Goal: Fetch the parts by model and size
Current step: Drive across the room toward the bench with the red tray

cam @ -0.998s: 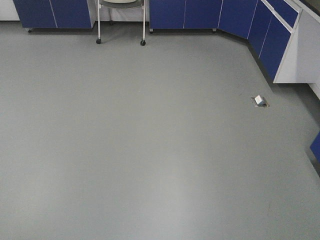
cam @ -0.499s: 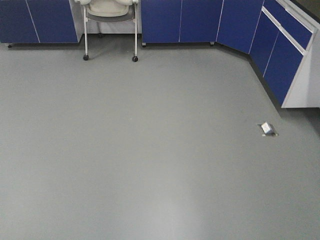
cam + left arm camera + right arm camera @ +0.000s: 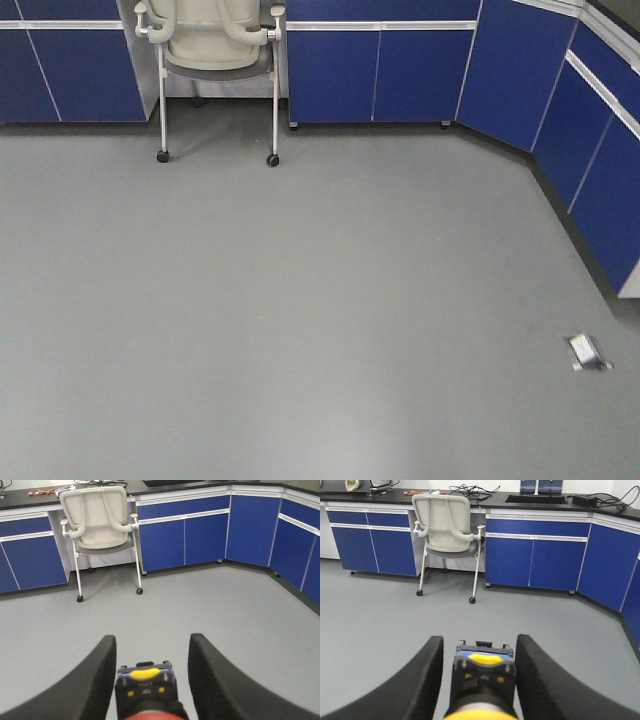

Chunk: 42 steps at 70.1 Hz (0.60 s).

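Note:
Both parts show only in the wrist views. The red-capped push-button switch (image 3: 145, 682) sits between the black fingers of my left gripper (image 3: 151, 637), its black body pointing forward and its red cap at the bottom edge. My right gripper (image 3: 480, 638) is shut on the yellow-capped switch (image 3: 484, 672), whose blue-grey base faces forward. Both grippers hang above bare grey floor. Neither gripper appears in the front view.
A cream wheeled chair (image 3: 215, 45) stands ahead at the blue cabinets (image 3: 375, 70), which run along the back and down the right side (image 3: 600, 170). A small metal floor socket (image 3: 588, 352) sits low on the right. Grey floor lies between.
The chair, cabinets and floor socket have slid down the front view and grown larger, so the base has rolled forward toward them.

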Available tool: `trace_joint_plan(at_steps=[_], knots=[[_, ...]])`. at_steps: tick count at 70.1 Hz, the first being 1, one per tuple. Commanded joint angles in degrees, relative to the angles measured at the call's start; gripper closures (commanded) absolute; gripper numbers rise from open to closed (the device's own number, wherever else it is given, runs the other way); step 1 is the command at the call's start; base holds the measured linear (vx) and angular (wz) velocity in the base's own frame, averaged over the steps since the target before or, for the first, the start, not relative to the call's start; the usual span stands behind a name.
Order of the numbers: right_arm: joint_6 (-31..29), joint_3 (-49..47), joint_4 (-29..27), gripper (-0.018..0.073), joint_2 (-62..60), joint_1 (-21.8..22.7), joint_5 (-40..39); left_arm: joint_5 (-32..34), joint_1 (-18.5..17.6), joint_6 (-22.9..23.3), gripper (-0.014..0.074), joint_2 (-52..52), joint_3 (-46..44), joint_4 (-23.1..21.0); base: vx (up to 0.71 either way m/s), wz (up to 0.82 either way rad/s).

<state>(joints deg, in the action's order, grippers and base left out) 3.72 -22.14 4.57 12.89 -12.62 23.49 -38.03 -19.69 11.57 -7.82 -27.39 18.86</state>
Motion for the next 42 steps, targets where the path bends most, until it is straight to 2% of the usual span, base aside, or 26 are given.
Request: trace_joint_plan(at_steps=[1, 42], knots=[[-0.53, -1.57, 0.6, 0.0564, 0.51, 0.06, -4.65, 4.11, -0.06, 0.21, 0.0603, -1.08, -1.45, 0.57, 0.67, 0.03], [-0.53, -1.57, 0.6, 0.0564, 0.57, 0.06, -4.64, 4.11, -0.06, 0.21, 0.0603, -1.08, -1.45, 0.62, 0.65, 0.02]])
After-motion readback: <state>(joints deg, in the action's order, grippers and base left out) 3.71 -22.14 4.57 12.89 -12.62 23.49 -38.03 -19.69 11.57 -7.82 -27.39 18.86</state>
